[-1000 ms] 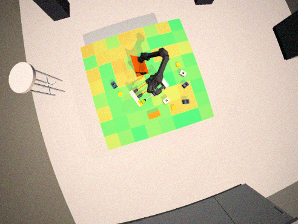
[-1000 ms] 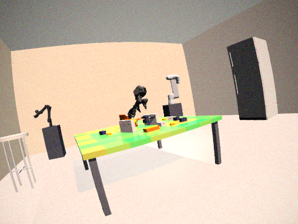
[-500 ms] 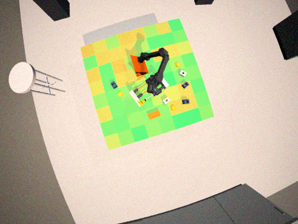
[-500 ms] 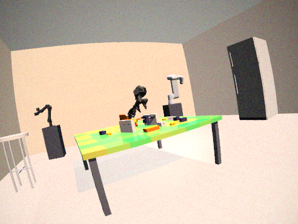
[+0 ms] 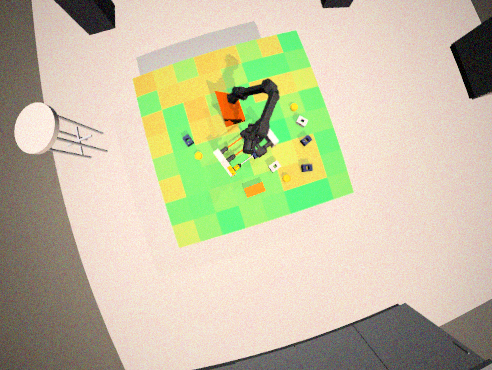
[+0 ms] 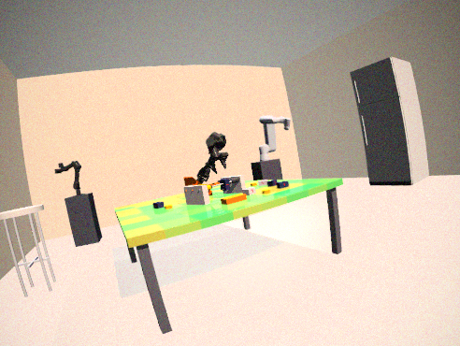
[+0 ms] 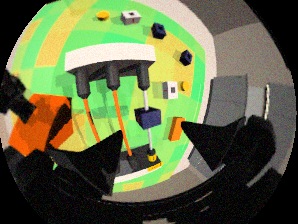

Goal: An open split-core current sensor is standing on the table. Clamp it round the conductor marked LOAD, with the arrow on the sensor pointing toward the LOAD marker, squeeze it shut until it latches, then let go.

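Observation:
The fixture has a white end bar (image 7: pixel 107 56) (image 5: pixel 272 136) with three dark posts. Two orange conductors (image 7: pixel 117 119) and one white conductor (image 7: pixel 145 99) run from it toward me. The dark blue split-core sensor (image 7: pixel 148 117) sits on the line of the white conductor, about halfway along. I cannot tell whether its jaw is latched. A yellow marker (image 7: pixel 153 160) (image 5: pixel 232 170) lies at the near end of that conductor. My gripper (image 7: pixel 153 128) (image 5: pixel 253 145) (image 6: pixel 223 161) is open and empty. It hangs above the conductors, with its fingertips apart on either side of the sensor and clear of it.
A red-orange panel (image 5: pixel 229 107) (image 7: pixel 40 119) stands left of the arm. An orange block (image 5: pixel 254 189) (image 7: pixel 176 128) lies past the fixture. Small blue blocks (image 5: pixel 306 140), white blocks (image 5: pixel 301 120) and yellow discs (image 5: pixel 286 177) are scattered on the checkered table (image 5: pixel 200 210).

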